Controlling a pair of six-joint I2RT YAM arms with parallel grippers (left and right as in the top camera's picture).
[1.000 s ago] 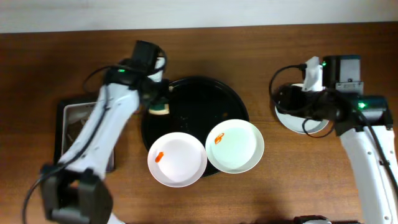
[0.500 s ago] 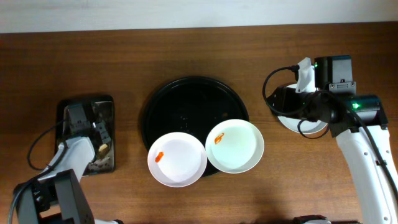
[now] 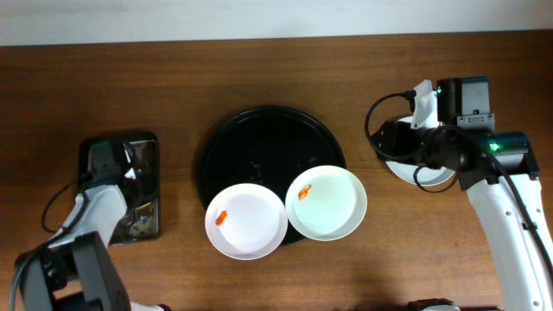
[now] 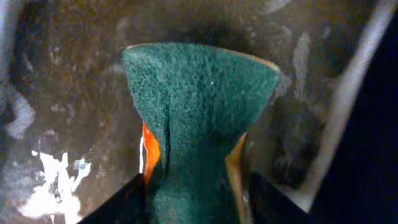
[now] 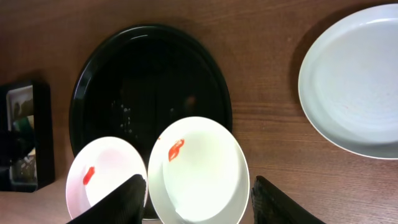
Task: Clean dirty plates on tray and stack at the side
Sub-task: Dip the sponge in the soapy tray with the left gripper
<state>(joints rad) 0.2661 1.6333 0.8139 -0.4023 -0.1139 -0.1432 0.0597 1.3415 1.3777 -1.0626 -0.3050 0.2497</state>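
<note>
The round black tray (image 3: 259,138) lies mid-table. Two dirty plates with orange smears rest on its near rim: one at the left (image 3: 246,221) and one at the right (image 3: 327,204); both show in the right wrist view (image 5: 106,180) (image 5: 199,171). A third white plate (image 5: 354,81) lies on the table at the right with no smear showing; the right arm partly hides it from overhead (image 3: 436,177). My left gripper (image 3: 117,168) is over the rectangular tray and opening around a green sponge (image 4: 199,124). My right gripper (image 5: 199,205) is open and empty above the right side of the table.
The small rectangular black tray (image 3: 147,142) with wet residue sits at the far left, and its floor fills the left wrist view (image 4: 68,93). Bare wooden table (image 3: 276,69) lies behind the round tray and between the tray and the right plate.
My left arm has pulled back from the round tray to the rectangular tray at the left, with the sponge. My right arm has shifted only slightly.
</note>
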